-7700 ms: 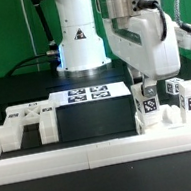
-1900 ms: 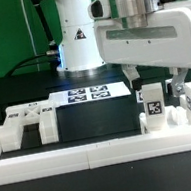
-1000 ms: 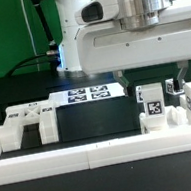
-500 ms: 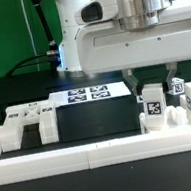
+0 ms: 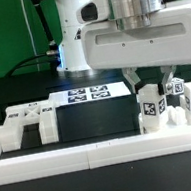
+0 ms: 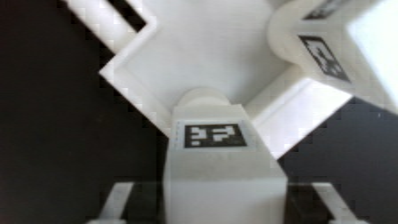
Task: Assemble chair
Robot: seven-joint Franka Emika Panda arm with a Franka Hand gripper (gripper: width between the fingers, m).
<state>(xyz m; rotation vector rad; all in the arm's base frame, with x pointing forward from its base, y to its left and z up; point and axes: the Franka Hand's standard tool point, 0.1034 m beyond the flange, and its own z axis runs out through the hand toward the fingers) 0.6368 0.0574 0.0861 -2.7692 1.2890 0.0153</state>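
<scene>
Looks like you're at the screwing-in step: your tool [image 5: 151, 77] is pinched on a tagged white post [image 6: 217, 150] in the cluster of chair pieces [image 5: 167, 107] at the exterior view's right, just behind the long white rail [image 5: 103, 151]. Next you'd probably let go of the post. No brand or readable writing, only black-and-white square tags.
</scene>
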